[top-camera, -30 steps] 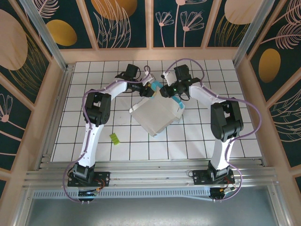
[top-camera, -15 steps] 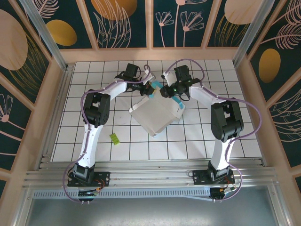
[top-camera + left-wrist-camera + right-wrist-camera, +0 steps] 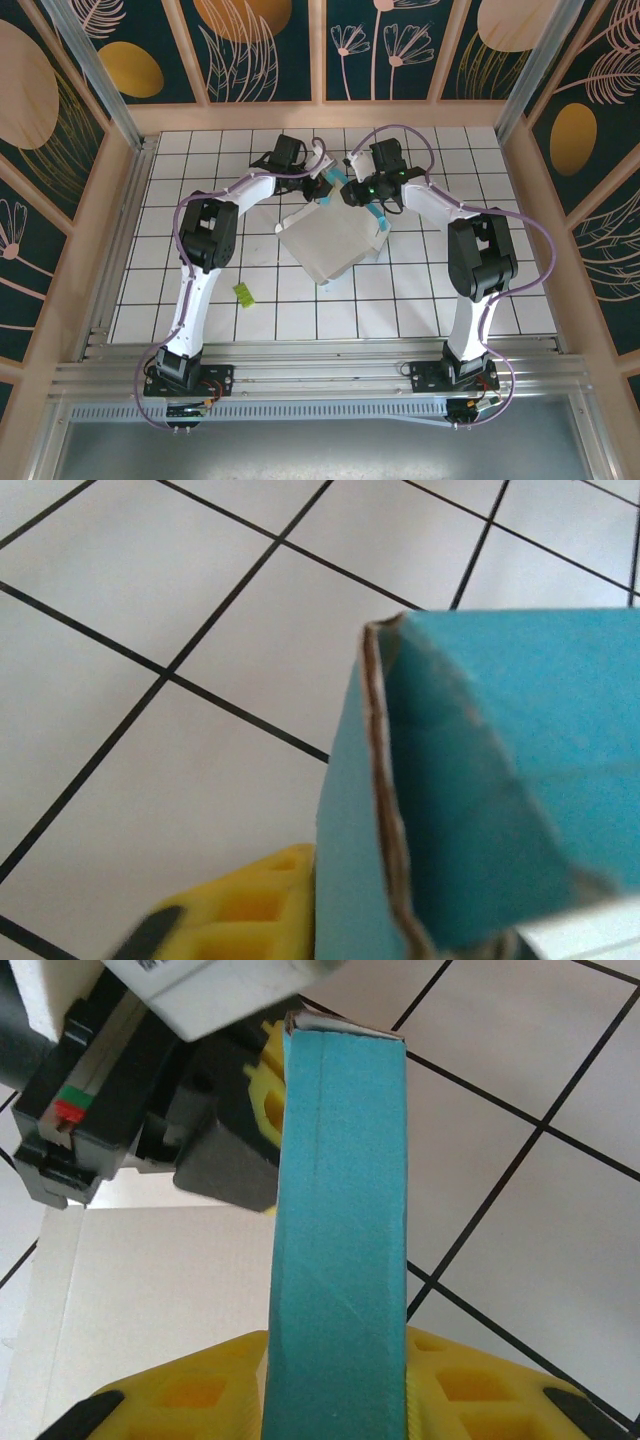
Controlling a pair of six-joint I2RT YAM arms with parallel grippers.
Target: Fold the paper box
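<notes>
1. The paper box (image 3: 330,240) is lying open near the middle of the tiled desk (image 3: 200,300). Its pale inside is facing up, and in the top view its corners are pointing roughly to 12, 3, 6 and 9 o'clock.
2. Both arms are converging on the box's 12 o'clock corner. The left jaws are reaching in from 10 o'clock and the right jaws from 2 o'clock, close to each other.
3. The right jaws are grasping a raised teal wall (image 3: 340,1260). In the right wrist view it is running from 12 to 6 o'clock between the yellow pads (image 3: 190,1395) and appears to be touching both.
4. Whether the left jaws are clenched cannot be told. In the left wrist view one yellow pad (image 3: 250,910) is sitting just beside a teal flap (image 3: 480,780), at its 7 o'clock.
5. Judgement: the coming fold is turning on that wall, whose long axis is running from 12 toward 4 o'clock along the box edge. The right arm is the nearer one, and the wall would be going inward toward 8 o'clock.
6. A yellow-green scrap (image 3: 243,292) is lying well apart, at the box's 8 o'clock.
</notes>
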